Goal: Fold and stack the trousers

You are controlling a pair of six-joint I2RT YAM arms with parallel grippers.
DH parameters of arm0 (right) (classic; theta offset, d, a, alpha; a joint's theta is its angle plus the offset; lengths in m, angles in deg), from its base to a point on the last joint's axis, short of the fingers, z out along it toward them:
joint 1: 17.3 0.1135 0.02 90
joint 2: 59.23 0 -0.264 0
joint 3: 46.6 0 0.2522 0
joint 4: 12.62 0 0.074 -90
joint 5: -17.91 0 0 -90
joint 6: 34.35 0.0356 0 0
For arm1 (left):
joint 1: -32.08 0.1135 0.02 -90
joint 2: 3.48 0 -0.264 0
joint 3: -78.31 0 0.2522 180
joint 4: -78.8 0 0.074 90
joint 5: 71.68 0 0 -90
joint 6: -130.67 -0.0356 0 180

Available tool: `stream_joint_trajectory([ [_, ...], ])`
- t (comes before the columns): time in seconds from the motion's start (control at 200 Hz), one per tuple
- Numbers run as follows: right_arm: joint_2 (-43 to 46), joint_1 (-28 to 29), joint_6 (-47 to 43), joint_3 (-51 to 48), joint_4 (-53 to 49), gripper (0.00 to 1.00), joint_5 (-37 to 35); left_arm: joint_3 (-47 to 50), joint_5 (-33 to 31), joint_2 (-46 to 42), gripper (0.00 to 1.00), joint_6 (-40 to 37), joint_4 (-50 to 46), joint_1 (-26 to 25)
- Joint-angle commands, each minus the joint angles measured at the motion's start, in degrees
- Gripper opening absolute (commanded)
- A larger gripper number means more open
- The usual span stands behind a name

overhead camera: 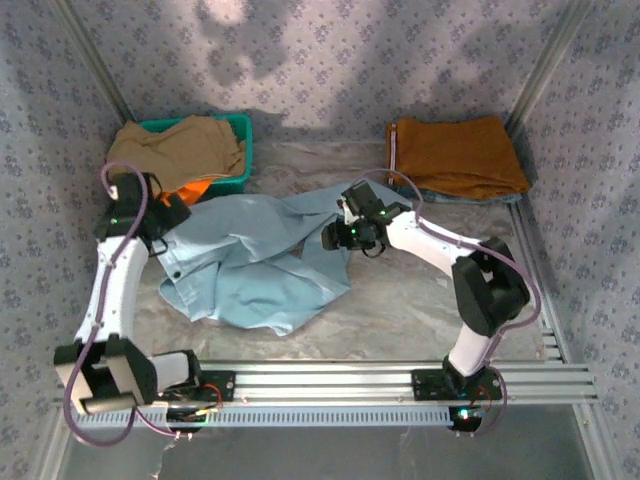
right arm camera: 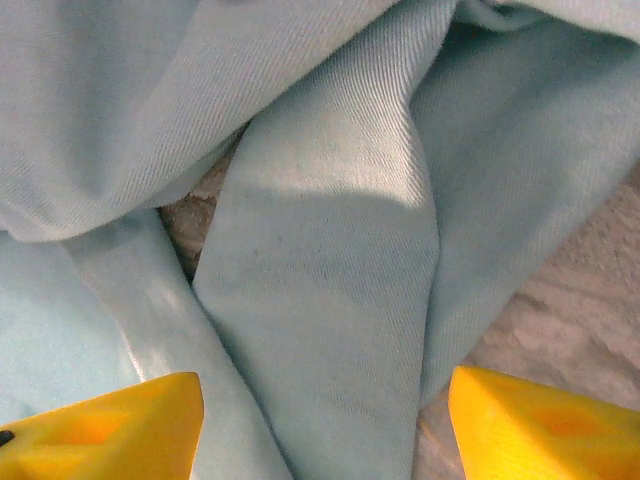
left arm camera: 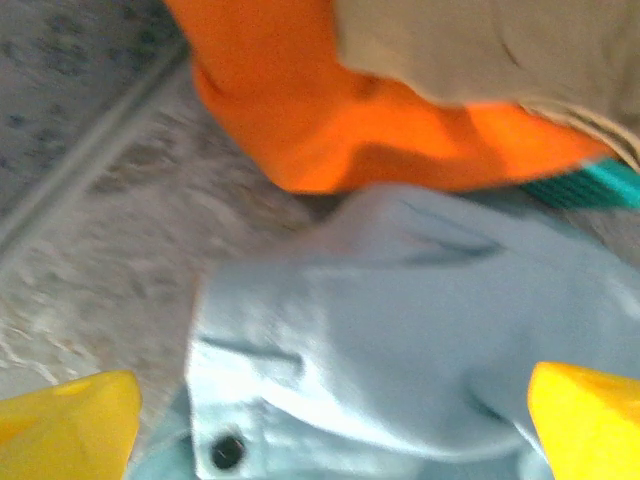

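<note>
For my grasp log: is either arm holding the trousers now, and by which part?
Nothing held: left fingers and right fingers stand open above the trousers.

Marbled grey table [overhead camera: 400, 320], crumpled pale-blue trousers [overhead camera: 260, 265] mid-table, teal basket [overhead camera: 243, 140] far left, folded rust-brown trousers [overhead camera: 455, 155] far right

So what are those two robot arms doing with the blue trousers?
They are meant to fold them. Right now the blue trousers lie crumpled in the middle of the table, not folded yet. The left gripper hovers open over the end with the button, and the right gripper hangs open over the other side. Neither is pinching the cloth. A folded brown pair lies at the back right.
</note>
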Motion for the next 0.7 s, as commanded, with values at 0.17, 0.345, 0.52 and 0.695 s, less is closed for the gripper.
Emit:
stream_joint_trajectory([
  [0.17, -11.6, -0.1, -3.5, 7.8, -4.4, 0.70, -3.1, 17.6, -4.4, -14.1, 0.99, 16.1, -8.4, -9.3],
  [0.345, -17.6, -1.0, -5.5, 12.9, -3.7, 0.68, -2.4, 20.6, -7.7, -17.9, 1.00, 18.8, -13.2, -12.0],
  [0.52, -18.4, -0.8, -6.5, 14.5, -4.0, 0.31, -2.0, 26.0, -8.9, -16.5, 1.00, 26.4, -14.3, -14.5],
  [0.695, -12.0, -1.3, -5.4, 11.6, -4.1, 0.00, -4.8, 31.4, -6.5, -18.3, 0.87, 28.5, -10.4, -14.9],
])
